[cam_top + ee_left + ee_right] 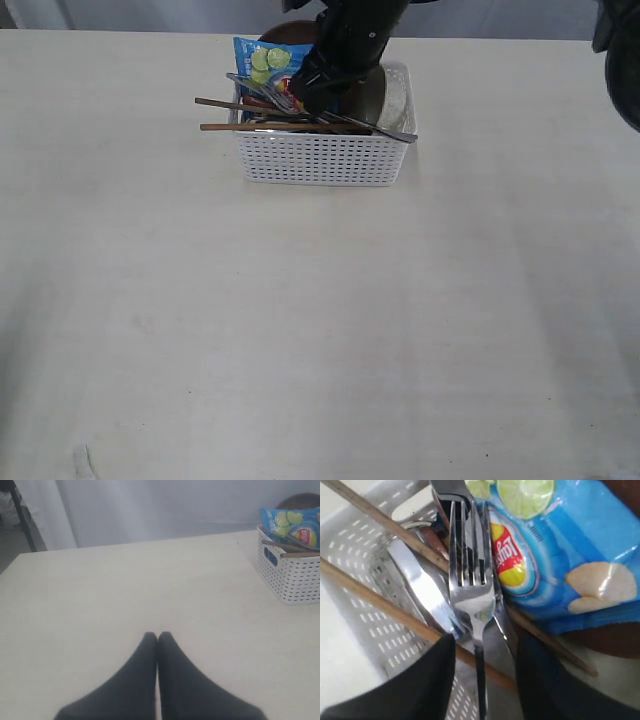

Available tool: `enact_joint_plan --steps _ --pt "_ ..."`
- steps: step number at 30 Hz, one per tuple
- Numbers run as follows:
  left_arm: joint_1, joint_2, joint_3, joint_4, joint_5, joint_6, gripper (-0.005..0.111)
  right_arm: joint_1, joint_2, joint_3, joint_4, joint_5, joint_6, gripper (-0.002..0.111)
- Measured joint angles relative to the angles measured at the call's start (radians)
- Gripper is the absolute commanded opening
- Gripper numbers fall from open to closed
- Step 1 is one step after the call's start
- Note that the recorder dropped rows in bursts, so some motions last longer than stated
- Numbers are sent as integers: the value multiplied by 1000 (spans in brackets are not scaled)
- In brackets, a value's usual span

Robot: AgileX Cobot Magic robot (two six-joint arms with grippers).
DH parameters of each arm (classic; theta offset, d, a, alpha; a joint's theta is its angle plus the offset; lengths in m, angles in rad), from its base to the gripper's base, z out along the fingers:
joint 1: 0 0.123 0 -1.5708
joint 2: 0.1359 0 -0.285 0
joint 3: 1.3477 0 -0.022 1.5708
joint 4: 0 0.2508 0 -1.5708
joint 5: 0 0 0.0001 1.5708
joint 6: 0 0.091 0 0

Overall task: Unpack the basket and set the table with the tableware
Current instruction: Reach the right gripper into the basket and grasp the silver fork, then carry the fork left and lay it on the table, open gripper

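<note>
Pale desk point(300, 330) carries the basket point(320, 158) toward its far side. Inside it, the right claw point(485, 647) sits released astride the fork point(470, 595) handle, while the left claw point(158, 640) is clenched and empty. Closing may also pinch the knife point(417, 587) or a chopstick point(380, 605) beneath, dragging both out.

Blue snack bag point(570, 540), standing in the white basket point(320, 160) near the far edge of the counter point(300, 330). A round red-and-yellow logo point(509, 555) on the bag reads "Lay's" and appears rotated in the right wrist view. The same logo appears small in the left wrist view. Fine print beside the logo is too small to read.
</note>
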Motion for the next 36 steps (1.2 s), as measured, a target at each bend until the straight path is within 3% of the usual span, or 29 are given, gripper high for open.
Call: enact_joint_plan --steps 6,13,23,36 --pt "0 0 0 0 0 0 0 -2 16 0 2 2 -3 37" --pt "0 0 0 0 0 0 0 -2 26 0 4 17 -3 0" --pt "0 0 0 0 0 0 0 -2 16 0 11 28 -4 0" --pt "0 0 0 0 0 0 0 -2 -157 -2 90 83 55 0"
